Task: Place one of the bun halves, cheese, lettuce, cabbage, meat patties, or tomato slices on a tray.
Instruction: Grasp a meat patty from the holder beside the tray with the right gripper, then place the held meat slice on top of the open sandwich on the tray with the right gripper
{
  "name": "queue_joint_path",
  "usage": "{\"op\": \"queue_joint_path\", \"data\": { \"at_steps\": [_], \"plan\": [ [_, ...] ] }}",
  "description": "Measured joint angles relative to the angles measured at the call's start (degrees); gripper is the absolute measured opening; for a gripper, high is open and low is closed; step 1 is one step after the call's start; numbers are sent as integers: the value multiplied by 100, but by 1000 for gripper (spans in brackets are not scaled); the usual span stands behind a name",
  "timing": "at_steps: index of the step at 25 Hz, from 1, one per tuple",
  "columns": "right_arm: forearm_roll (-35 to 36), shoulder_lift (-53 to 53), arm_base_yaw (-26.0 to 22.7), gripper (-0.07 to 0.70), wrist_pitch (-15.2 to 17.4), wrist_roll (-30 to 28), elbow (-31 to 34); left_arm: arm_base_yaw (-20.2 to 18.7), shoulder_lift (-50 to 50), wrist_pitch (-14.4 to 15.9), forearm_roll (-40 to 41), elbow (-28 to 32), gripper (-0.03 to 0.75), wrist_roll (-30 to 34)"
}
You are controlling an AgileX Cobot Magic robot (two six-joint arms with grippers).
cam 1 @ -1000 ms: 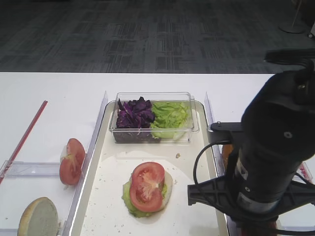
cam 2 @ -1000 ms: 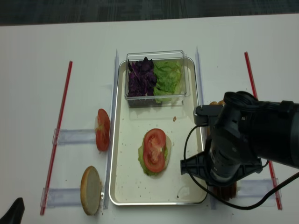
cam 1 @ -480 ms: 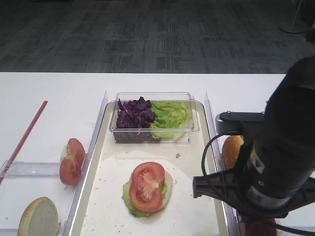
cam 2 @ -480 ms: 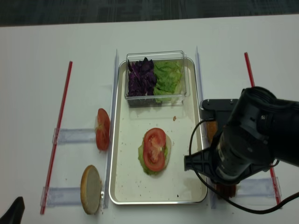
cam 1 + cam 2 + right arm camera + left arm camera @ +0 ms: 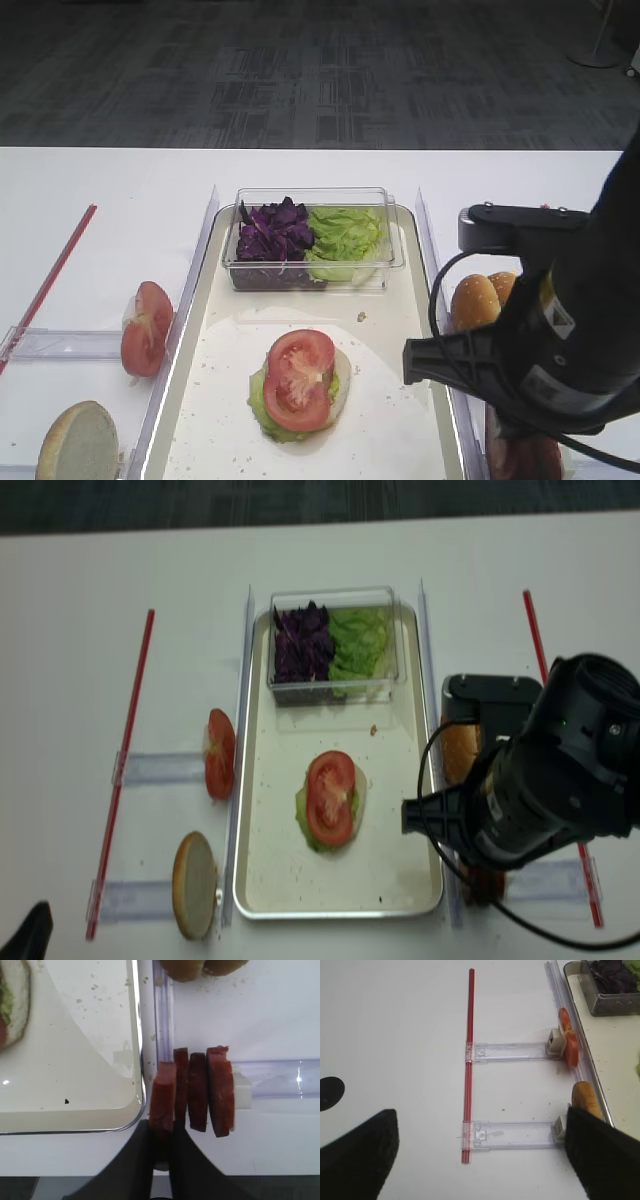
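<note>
- Rising since a second ago, the right arm is now uncovering the bun halves (image 5: 482, 297) beside the tray (image 5: 405, 420).
- In the wrist view, the right gripper (image 5: 162, 1132) is clamping together on the leftmost of the meat patties (image 5: 197, 1091), which are standing on edge in a row just outside the tray's corner.
- Judging by this, the pick step is in hand; next, lifting the patty clear of its neighbours and carrying it left onto the stack under the tomato slice (image 5: 298, 378).
- Only dark edges of the left gripper (image 5: 480, 1160) are showing; its fingers are standing wide apart, holding nothing.
</note>
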Motion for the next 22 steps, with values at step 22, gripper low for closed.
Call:
{"op": "queue_joint_path", "data": {
  "at_steps": [22],
  "plan": [
    [-409, -172, -23, 109, 699, -256, -622, 0, 0, 0, 0, 0, 618, 0]
  ]
}}
